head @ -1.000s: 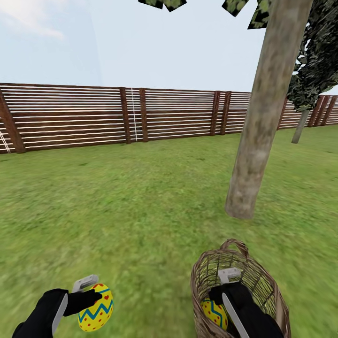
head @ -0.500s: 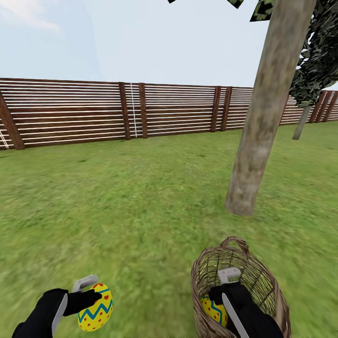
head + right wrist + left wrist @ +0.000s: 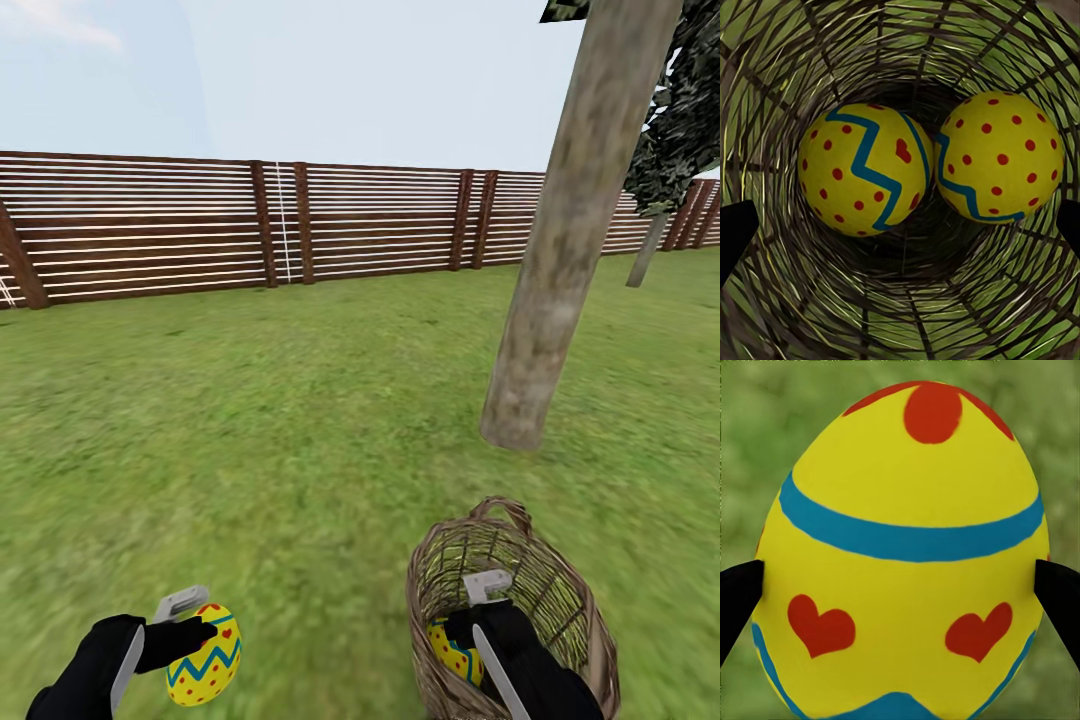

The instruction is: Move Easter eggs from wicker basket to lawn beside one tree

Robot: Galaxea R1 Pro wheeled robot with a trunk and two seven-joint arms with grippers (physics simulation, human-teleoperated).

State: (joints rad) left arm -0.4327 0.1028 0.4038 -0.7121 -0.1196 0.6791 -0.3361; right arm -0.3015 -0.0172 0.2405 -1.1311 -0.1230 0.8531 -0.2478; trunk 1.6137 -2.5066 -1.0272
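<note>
My left gripper has its jaws clamped on one egg above the lawn, while my right gripper, jaws wide, sits inside the wicker basket over two eggs near the tree.

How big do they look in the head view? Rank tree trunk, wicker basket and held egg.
1. Tree trunk, though it stands farther off.
2. Wicker basket.
3. Held egg, smallest, in the left gripper.

The lawn is mottled green grass stretching back to the wooden fence. The wicker basket stands on it, near the foot of the tree rooted there.
</note>
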